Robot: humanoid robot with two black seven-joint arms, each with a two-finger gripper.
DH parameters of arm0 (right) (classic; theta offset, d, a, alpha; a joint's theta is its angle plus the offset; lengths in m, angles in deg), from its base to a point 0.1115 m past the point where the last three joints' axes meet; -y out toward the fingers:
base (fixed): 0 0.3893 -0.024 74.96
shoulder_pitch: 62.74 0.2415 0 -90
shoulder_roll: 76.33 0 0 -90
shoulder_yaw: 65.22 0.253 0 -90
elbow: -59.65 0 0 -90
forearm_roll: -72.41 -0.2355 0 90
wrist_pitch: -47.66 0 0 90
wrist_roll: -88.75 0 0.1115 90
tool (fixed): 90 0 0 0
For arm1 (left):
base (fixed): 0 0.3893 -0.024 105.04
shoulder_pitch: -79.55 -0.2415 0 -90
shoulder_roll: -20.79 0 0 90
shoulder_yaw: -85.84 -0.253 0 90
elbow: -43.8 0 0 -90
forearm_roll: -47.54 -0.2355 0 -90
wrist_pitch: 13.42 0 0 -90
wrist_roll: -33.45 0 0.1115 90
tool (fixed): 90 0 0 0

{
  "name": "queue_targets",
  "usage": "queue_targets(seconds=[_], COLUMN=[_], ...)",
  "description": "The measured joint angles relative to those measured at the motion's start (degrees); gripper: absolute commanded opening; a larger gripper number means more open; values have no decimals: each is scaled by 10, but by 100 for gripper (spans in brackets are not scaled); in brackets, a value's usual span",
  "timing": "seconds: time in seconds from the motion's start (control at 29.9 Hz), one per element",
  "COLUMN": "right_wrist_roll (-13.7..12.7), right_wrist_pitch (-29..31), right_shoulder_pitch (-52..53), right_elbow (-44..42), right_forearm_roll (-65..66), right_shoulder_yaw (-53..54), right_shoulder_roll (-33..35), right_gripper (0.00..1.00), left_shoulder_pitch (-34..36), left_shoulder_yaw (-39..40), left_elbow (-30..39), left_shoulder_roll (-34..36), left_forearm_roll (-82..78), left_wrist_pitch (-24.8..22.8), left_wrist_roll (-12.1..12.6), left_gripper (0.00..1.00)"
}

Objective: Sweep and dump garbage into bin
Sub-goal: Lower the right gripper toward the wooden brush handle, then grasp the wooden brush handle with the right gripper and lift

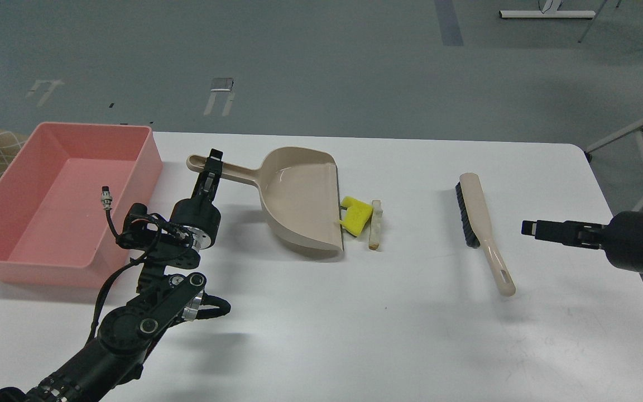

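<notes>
My left gripper (213, 165) is shut on the handle of the beige dustpan (299, 192), which is tilted with its mouth edge towards the right. The garbage lies on the table just off that edge: a yellow notched chunk (356, 215) touching the lip and a pale bread-like wedge (375, 224) beside it on the right. The salmon-pink bin (153, 149) stands at the table's left, with nothing in it. My right gripper (532, 228) hovers low at the right, pointing left towards a beige brush (482, 228). It is seen side-on, so its fingers cannot be told apart.
The brush lies on the table with its black bristles to the left and its handle towards me. The table's right edge is close behind my right arm. A chair (642, 125) stands beyond the right corner.
</notes>
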Motion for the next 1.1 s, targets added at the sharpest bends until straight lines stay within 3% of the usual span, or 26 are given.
queue_targets(seconds=[0.67, 0.77, 0.9, 0.97, 1.1], right_wrist_roll=[-54, -57, -63, -64, -64], right_wrist_pitch=[0, -1, -5, -7, -8], right_shoulder_pitch=[-23, -27, -33, -33, -34], right_elbow=[-1, -2, -3, -3, -4], right_forearm_roll=[32, 45, 54, 55, 55], right_shoulder_yaw=[-6, -6, -6, -6, -6], right_shoulder_roll=[-85, -93, -102, -103, -104], right_gripper=[96, 91, 72, 67, 67], left_shoulder_pitch=[-3, -3, -3, -3, -3], left_shoulder_yaw=[-7, -7, -7, -7, -7], left_elbow=[0, 0, 0, 0, 0], left_shoulder_roll=[1, 1, 0, 0, 0], left_forearm_roll=[1, 1, 1, 1, 1], left_wrist_pitch=[1, 1, 1, 1, 1], left_wrist_roll=[-8, -9, -9, -9, -10], left_gripper=[0, 0, 0, 0, 0])
